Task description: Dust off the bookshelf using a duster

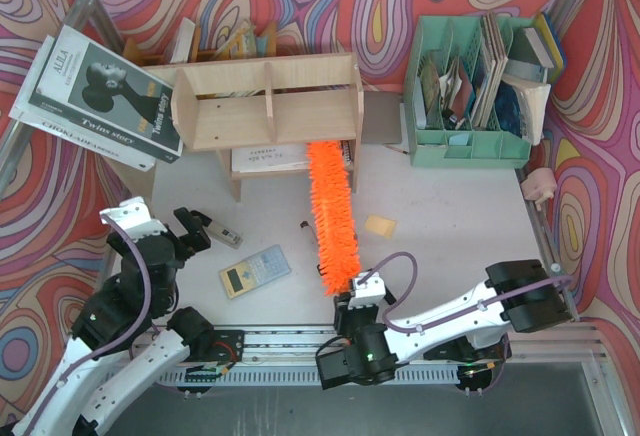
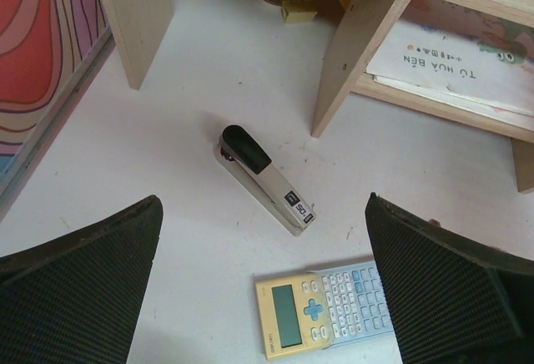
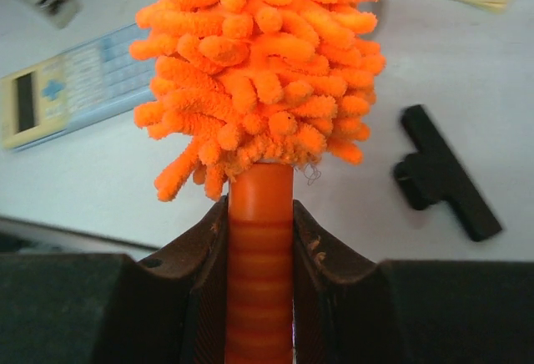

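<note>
Duster (image 3: pixel 259 88) handle tight in R hand (image 3: pixel 260 235), wrist view only; L hand (image 2: pixel 263 205) wide above stapler (image 2: pixel 265 179)

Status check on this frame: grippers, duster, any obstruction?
Left gripper open, empty, near grey stapler. Right gripper shut on handle of long orange shaggy microfibre duster, head reaching lower front edge of light plywood bookshelf. Yellow-and-blue calculator beside head, apart.

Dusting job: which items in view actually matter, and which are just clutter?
Job: duster; bookshelf; right end effector, shut on the duster's handle.
Lying about: stapler; calculator; green file organiser; yellow note; magazine.
</note>
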Robot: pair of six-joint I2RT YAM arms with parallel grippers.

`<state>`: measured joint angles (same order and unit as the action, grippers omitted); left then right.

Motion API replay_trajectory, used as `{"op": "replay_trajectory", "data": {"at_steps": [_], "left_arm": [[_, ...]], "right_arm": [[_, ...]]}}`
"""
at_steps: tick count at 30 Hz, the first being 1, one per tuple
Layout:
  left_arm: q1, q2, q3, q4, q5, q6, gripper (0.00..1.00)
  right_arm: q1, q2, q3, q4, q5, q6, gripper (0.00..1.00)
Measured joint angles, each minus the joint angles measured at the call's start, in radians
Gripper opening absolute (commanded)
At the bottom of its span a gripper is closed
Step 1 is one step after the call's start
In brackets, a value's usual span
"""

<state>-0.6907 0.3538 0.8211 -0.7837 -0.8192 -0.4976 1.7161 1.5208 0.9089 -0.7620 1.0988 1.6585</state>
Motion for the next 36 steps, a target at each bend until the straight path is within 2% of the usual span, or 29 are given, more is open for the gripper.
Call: {"op": "replay_trajectory", "data": {"at_steps": [3, 5, 7, 9, 13, 15, 19, 23, 26, 29, 36], "left_arm": [[0.0, 0.011, 0.0, 0.0, 0.0, 0.0, 0.98], [0.0, 0.019, 0.0, 0.0, 0.001, 0.0, 0.98], [0.0, 0.023, 0.0, 0.0, 0.002, 0.0, 0.98], [0.0, 0.023, 0.0, 0.0, 0.002, 0.0, 0.98], [0.0, 0.025, 0.0, 0.0, 0.003, 0.0, 0.98], [0.0, 0.027, 0.0, 0.0, 0.003, 0.0, 0.98], [0.0, 0.029, 0.0, 0.0, 0.003, 0.0, 0.98], [0.0, 0.029, 0.0, 0.0, 0.003, 0.0, 0.98], [0.0, 0.029, 0.0, 0.0, 0.003, 0.0, 0.98], [0.0, 0.029, 0.0, 0.0, 0.003, 0.0, 0.98], [0.0, 0.029, 0.0, 0.0, 0.003, 0.0, 0.98]], "right_arm": [[-0.003, 0.037, 0.015, -0.182, 0.004, 0.18, 0.0], [-0.002, 0.065, 0.039, -0.224, 0.008, 0.205, 0.0], [-0.002, 0.068, 0.053, -0.192, 0.014, 0.151, 0.0], [-0.002, 0.05, 0.037, -0.074, 0.017, 0.014, 0.0], [-0.003, -0.066, -0.125, 0.359, -0.032, -0.407, 0.0], [-0.01, -0.092, -0.165, 0.501, -0.067, -0.558, 0.0], [-0.023, -0.059, -0.151, 0.707, -0.117, -0.775, 0.0], [-0.031, -0.031, -0.149, 0.803, -0.132, -0.854, 0.0], [-0.033, -0.028, -0.149, 0.802, -0.123, -0.852, 0.0], [-0.032, -0.028, -0.137, 0.73, -0.096, -0.777, 0.0], [-0.026, -0.047, -0.077, 0.344, -0.025, -0.356, 0.0]]}}
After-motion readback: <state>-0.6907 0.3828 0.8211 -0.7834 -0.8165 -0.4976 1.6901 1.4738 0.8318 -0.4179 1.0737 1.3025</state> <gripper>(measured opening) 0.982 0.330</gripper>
